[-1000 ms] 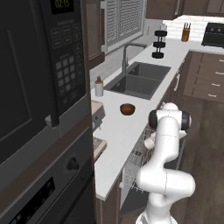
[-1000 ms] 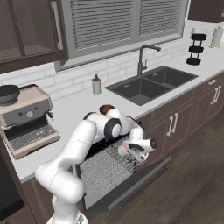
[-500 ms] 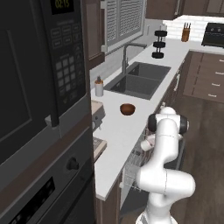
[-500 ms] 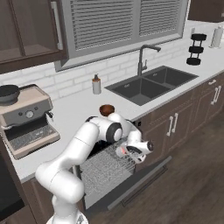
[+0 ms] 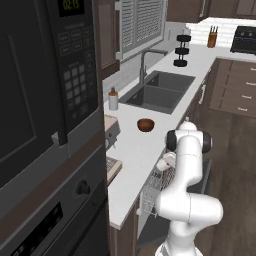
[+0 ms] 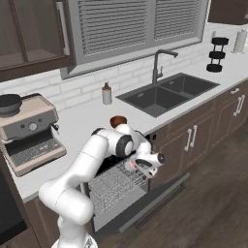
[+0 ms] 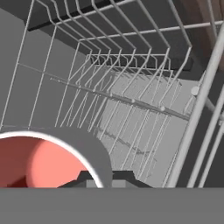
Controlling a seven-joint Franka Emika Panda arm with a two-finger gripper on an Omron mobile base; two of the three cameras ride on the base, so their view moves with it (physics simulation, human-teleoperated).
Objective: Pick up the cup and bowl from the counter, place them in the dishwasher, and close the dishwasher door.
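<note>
We see the gripper [image 6: 139, 166] closed on the cup [image 7: 41, 159], with the rack [image 7: 131, 87] just below it. Risk, in our judgement: released tilted, the cup may catch a tine and tip over.

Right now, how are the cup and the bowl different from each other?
The cup is pale outside with a red inside; the bowl is dark reddish-brown. The cup is held in the gripper, jaws shut on its rim, over the dishwasher's wire rack; the bowl sits free on the counter. The cup is tipped in the gripper; the bowl rests upright. Both are small, round, open dishes.
</note>
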